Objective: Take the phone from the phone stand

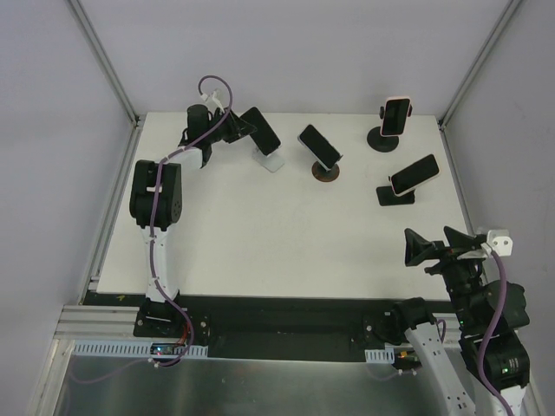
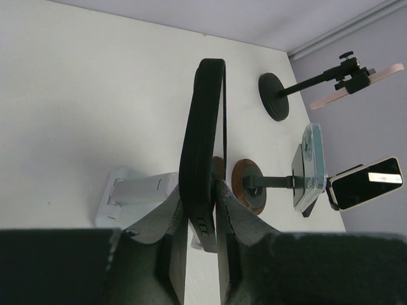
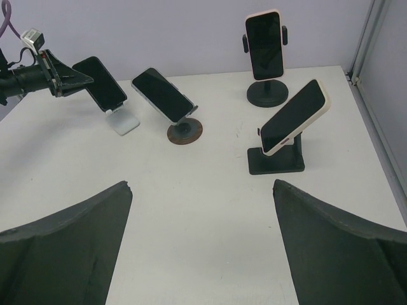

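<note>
A black phone (image 1: 263, 130) leans over a white stand (image 1: 270, 161) at the back left of the table. My left gripper (image 1: 236, 127) is shut on the phone's upper end. In the left wrist view the phone (image 2: 202, 127) runs edge-on between the fingers (image 2: 166, 216), with the white stand (image 2: 137, 190) below. From the right wrist view the phone's (image 3: 102, 82) lower end sits at the stand's (image 3: 124, 121) lip; I cannot tell whether they touch. My right gripper (image 1: 436, 243) is open and empty at the near right, also in its own view (image 3: 200, 184).
Three other phones stand on holders. One is on a brown round base (image 1: 326, 172), a pink one is on a black pole stand (image 1: 395, 117), and a pale one is on a black angled stand (image 1: 414, 175). Walls close the back and sides.
</note>
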`<state>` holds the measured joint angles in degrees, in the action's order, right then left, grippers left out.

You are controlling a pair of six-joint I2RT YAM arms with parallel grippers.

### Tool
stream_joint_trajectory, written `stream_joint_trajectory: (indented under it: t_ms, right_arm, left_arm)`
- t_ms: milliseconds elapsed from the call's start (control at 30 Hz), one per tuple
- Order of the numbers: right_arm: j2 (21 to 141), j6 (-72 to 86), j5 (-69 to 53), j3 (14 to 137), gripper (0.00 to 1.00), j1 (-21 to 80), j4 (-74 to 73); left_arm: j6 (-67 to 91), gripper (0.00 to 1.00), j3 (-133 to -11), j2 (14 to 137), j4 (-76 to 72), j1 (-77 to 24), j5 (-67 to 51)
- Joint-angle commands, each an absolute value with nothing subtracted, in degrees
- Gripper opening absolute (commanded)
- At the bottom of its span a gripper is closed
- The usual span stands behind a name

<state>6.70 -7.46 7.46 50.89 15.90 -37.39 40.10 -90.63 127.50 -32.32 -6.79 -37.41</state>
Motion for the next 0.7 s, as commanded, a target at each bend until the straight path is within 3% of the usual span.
stream_joint_trajectory:
  t_ms: [0, 67, 667]
  right_arm:
    - [5.4, -5.8, 9.1, 51.2, 0.96, 16.2, -36.6]
    - [5.2, -5.7, 9.3, 50.8, 0.96, 16.2, -36.4]
    - [6.0, -7.0, 7.6, 50.0, 0.96, 16.2, -35.2]
  left_arm:
    - [40.3, 0.09, -90.9, 126.0, -33.9, -6.9, -39.5]
    - [40.6, 0.00, -90.4, 125.3, -33.7, -6.9, -39.9]
    - [33.8, 0.00, -76.5, 111.8, -22.2, -6.6, -45.1]
